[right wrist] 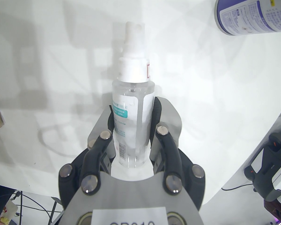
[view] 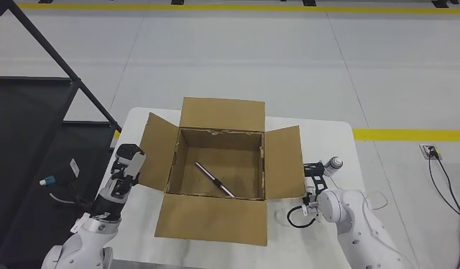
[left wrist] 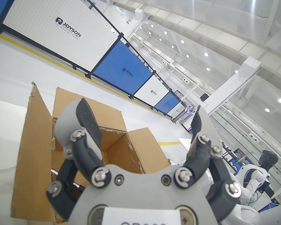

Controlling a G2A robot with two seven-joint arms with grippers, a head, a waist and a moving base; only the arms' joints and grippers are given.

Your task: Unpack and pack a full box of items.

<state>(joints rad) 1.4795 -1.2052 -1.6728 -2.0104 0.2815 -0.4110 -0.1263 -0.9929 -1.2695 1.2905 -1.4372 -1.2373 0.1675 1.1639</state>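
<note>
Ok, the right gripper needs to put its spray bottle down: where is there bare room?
Inside the box, either side of the pen. Table corner behind the right flap, beyond the can. Crowded: the strip left of the box, by the left gripper.

Flanking the box [view: 212,220], my left arm [view: 93,229] and right arm [view: 356,222] are glossy white. My left gripper [left wrist: 140,115] and right gripper [right wrist: 134,115]: grey plates, black links, silver screws, white labels.

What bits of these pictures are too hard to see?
Blue can: right wrist view, far end cut off by the picture edge.
Spray bottle: right wrist view, fingers of the right gripper cover its lower sides.
Box floor: left wrist view, the left gripper blocks it.
Thin stick in the box: top view, too small to identify.
</note>
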